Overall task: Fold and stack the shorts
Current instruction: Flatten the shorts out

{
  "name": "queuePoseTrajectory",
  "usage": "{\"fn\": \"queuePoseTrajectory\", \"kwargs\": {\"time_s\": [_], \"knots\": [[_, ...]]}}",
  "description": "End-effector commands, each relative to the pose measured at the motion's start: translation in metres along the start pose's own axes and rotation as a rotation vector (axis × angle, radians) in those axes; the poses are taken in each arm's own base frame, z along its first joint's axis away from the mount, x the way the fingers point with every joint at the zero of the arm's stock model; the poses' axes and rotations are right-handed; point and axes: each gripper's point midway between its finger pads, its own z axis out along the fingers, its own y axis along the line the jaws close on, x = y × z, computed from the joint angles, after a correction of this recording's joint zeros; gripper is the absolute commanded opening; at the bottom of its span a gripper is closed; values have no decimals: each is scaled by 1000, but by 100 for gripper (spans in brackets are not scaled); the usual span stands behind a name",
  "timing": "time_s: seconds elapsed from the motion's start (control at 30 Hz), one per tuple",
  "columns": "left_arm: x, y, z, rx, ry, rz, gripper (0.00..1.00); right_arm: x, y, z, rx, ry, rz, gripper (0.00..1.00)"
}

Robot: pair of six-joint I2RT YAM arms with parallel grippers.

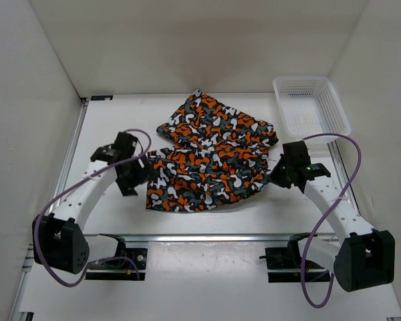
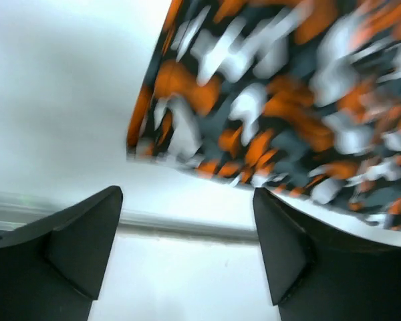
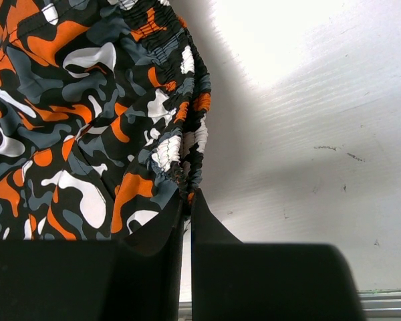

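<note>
The shorts (image 1: 210,157), in an orange, black, grey and white camouflage print, lie spread and partly folded over in the middle of the table. My right gripper (image 1: 275,175) is at their right edge and is shut on the gathered elastic waistband (image 3: 187,175). My left gripper (image 1: 135,182) is open and empty at the shorts' left edge, just off the cloth. In the left wrist view the shorts' corner (image 2: 187,144) lies ahead of my open gripper (image 2: 187,234), and the view is blurred.
A white mesh basket (image 1: 311,107) stands at the back right of the table. Metal rails run along the table's left edge (image 1: 72,150) and near edge (image 1: 207,237). White walls enclose the back and both sides.
</note>
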Motion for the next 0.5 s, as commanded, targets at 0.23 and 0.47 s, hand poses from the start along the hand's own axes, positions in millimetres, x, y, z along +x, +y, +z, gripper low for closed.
{"fn": "queuePoseTrajectory", "kwargs": {"time_s": [0.23,0.47], "knots": [[72,18,50,-9,207,-80,100,0,-1,2,-8,-4,-6,0],[51,8,61,-48,143,-102,100,5,-5,3,-2,4,-7,0]]}}
